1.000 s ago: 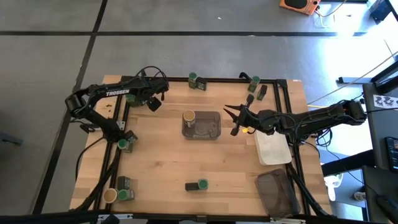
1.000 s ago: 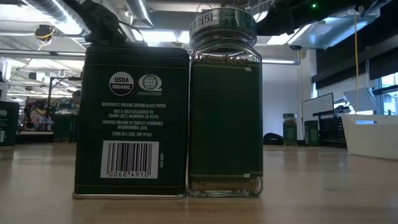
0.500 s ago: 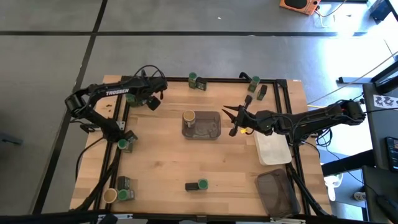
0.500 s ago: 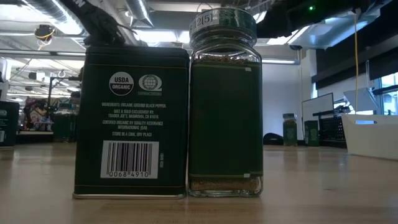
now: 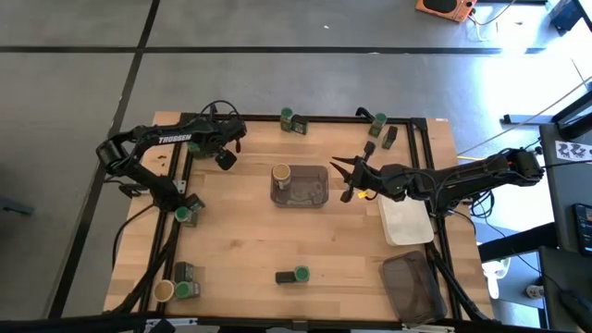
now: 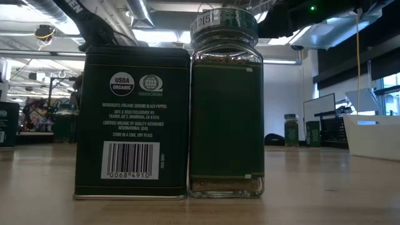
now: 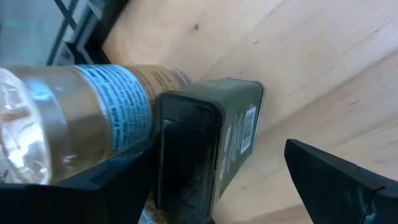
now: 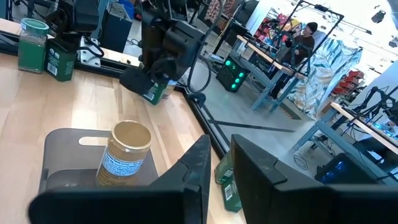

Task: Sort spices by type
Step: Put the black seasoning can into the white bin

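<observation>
Straddling dark tin [image 7: 214, 155], left gripper [image 5: 225, 159] spread | right gripper [image 5: 348, 180] slightly open, seemingly empty

Wooden table [image 5: 240, 240], grey tray [image 5: 310, 190], white tray [image 5: 405, 220], dark tray [image 5: 413, 285]

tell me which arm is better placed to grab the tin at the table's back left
The left. Its open gripper sits right over that tin, fingers either side. The right gripper is only slightly open, off beside the grey tray.
</observation>
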Controlling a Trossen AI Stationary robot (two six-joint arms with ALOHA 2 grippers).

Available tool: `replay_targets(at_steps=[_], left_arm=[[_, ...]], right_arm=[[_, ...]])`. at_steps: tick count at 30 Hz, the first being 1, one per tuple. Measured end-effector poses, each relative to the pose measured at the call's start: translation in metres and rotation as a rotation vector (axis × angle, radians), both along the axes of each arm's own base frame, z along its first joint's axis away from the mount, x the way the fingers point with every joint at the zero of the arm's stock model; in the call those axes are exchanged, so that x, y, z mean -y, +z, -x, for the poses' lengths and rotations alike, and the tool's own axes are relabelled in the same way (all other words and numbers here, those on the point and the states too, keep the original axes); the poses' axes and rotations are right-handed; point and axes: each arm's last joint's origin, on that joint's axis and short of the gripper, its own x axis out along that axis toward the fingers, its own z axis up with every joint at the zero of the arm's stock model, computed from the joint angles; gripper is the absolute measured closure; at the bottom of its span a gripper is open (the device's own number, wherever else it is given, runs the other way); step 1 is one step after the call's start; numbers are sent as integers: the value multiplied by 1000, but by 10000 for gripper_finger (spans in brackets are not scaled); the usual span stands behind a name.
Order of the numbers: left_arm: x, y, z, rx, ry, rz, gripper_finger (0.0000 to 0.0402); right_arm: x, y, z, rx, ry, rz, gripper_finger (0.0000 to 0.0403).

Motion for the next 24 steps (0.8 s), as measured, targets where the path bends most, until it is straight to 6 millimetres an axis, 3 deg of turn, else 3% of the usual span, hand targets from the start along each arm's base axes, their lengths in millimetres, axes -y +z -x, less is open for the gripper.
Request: replay_targets(at_steps=[9,24], left_arm=[[0,-6,4,89,-6,141,77],[-2,-6,-2,122,-67,117,286]], right_arm=[[0,0,0,0,0,0,338],[0,0,0,0,-8,2,338]])
